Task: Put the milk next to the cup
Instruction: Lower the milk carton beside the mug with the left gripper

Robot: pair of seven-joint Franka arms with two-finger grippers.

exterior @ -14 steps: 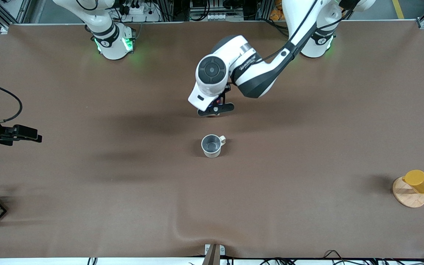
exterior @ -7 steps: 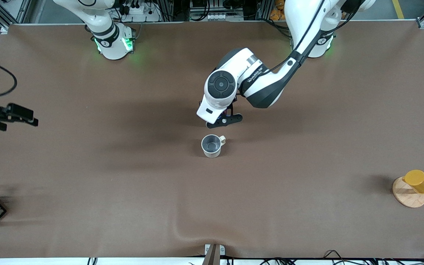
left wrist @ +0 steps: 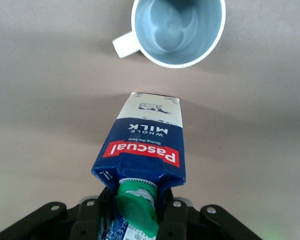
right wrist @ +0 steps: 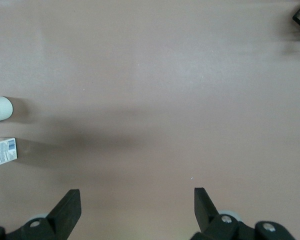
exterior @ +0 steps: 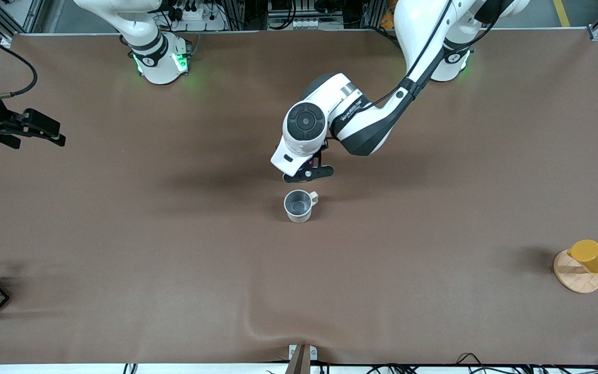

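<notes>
Front view, and working up from the camera's edge of the bench (exterior: 299,291): the cup (exterior: 299,205) stands upright mid-bench with its handle turned toward the left arm's end, and just above it in that view hangs the left pincer (exterior: 308,173), clamped shut on the milk (left wrist: 146,150). From the left wrist view the carton shows its blue gable, green cap (left wrist: 137,210) and pale base, the base aimed at bare cloth just short of the cup's rim, apart from it; whether the base is down on the cloth I cannot tell. The job now, as I read it, is the set-down: keep the carton plumb, lower it straight onto that bare patch on the cup's robot-base side, and stay clear of the rim and of the handle. Release only once the base sits flat, then lift straight up so the fingers don't drag a light, tall carton over. The right pincer (right wrist: 137,200) waits wide open and empty over the right arm's end of the bench. The count: one milk carton, one cream cup, one yellow cup (exterior: 592,256) on one round-based wooden mug stand at the left arm's end, one green cup beside it, one white cup with a dark handle on a black rack at the right arm's end, two arms, two pincers.
</notes>
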